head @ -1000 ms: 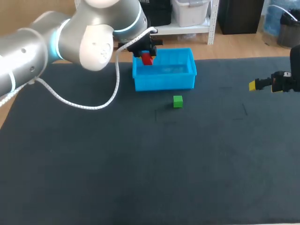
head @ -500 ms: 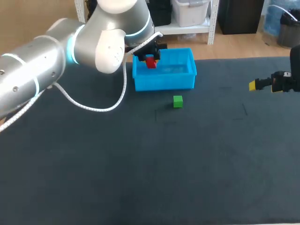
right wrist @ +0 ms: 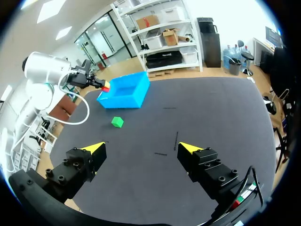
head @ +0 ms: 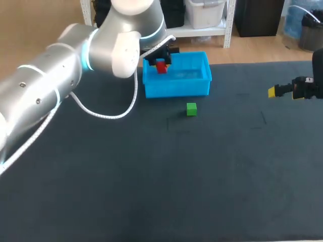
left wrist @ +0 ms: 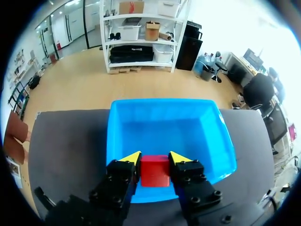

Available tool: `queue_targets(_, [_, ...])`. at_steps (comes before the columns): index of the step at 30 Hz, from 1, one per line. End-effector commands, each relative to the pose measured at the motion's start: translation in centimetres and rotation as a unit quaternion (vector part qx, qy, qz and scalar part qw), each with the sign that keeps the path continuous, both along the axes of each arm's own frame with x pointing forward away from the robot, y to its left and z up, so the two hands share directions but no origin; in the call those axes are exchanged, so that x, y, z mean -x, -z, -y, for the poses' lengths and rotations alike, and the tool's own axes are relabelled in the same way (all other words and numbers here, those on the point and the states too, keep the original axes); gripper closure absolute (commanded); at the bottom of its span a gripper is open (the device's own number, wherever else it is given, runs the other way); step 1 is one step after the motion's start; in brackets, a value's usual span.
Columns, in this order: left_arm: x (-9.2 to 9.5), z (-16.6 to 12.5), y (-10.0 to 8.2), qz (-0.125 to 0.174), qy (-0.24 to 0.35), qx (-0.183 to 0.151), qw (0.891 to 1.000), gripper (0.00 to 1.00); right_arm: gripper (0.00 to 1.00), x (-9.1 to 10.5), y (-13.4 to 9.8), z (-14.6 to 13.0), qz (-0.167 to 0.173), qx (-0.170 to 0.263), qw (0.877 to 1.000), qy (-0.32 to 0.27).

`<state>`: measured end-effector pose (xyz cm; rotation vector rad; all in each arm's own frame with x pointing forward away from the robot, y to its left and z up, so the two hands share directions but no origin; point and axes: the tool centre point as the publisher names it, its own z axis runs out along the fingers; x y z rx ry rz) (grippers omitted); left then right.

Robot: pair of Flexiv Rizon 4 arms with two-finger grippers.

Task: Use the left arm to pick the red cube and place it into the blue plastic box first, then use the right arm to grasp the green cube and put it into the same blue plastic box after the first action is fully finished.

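The red cube, squeezed by the left gripper, has been moved over the blue box, ready for dropping.

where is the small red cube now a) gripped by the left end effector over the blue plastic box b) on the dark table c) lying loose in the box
a: the left end effector clamps the small red cube from both sides, above the blue plastic box.

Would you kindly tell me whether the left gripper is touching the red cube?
Touching. The left wrist view shows both fingers of the left gripper pressed against the red cube from opposite sides.
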<state>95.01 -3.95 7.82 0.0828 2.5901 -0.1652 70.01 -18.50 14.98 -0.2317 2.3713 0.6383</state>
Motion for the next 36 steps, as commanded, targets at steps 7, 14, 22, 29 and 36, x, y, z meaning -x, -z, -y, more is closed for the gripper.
queue_targets(7, [-1.7, 0.3, 0.2, -0.020, 0.007, -0.012, 1.000, 0.08, 0.00, 0.0, 0.0, 0.0, 0.000, 0.001, 1.000, 0.000])
queue_targets(14, [-1.5, 0.1, 0.2, -0.019, 0.007, -0.016, 1.000, 0.00, 0.00, 0.0, 0.0, 0.0, 0.000, 0.001, 1.000, 0.000])
queue_targets(22, [0.0, -0.5, -1.5, -0.015, 0.030, -0.013, 0.999, 0.00, 0.00, 0.0, 0.0, 0.0, 0.000, 0.001, 1.000, 0.000])
queue_targets(29, [4.1, -1.7, -3.8, 0.003, 0.075, -0.014, 0.997, 0.00, 0.00, 0.0, 0.0, 0.0, 0.000, 0.001, 1.000, 0.000])
queue_targets(36, [9.0, -4.9, -5.9, 0.034, 0.116, 0.016, 0.993, 0.00, 0.00, 0.0, 0.0, 0.0, 0.000, 0.001, 1.000, 0.000])
